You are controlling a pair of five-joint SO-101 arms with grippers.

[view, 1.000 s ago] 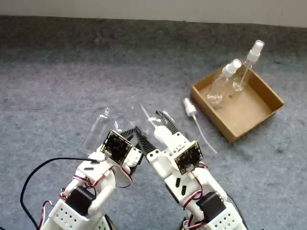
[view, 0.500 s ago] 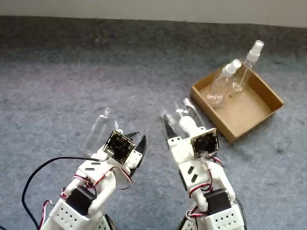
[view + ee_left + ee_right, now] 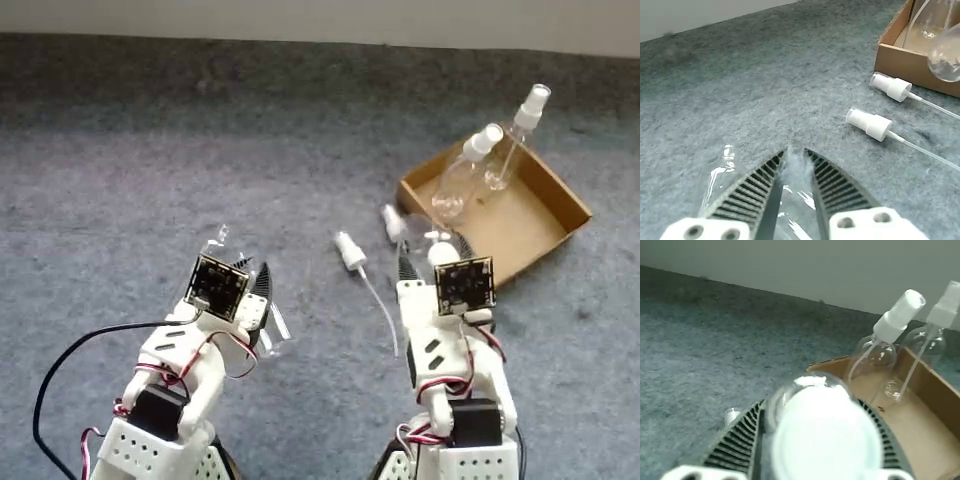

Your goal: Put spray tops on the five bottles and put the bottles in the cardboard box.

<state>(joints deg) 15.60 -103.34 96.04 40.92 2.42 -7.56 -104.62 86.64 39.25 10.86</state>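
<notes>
My right gripper (image 3: 432,256) is shut on a clear bottle (image 3: 430,243) with a white spray top (image 3: 822,432), just short of the cardboard box (image 3: 540,250). Two capped bottles (image 3: 462,175) (image 3: 510,140) lean in the box's far corner. My left gripper (image 3: 262,285) (image 3: 796,152) is low over the carpet, closed empty above a clear uncapped bottle (image 3: 795,200). Another uncapped bottle (image 3: 208,260) (image 3: 717,175) lies just beside it. Two loose spray tops (image 3: 350,250) (image 3: 393,222) with long tubes lie between the arms and the box.
Grey carpet covers the table. The box (image 3: 900,425) is open-topped with low walls and has free floor in its near half. A black cable (image 3: 70,365) loops beside the left arm's base.
The two grippers were close together; the right arm has swung right toward the box with the capped bottle. The left arm has drawn back to the left. One spray top now lies uncovered.
</notes>
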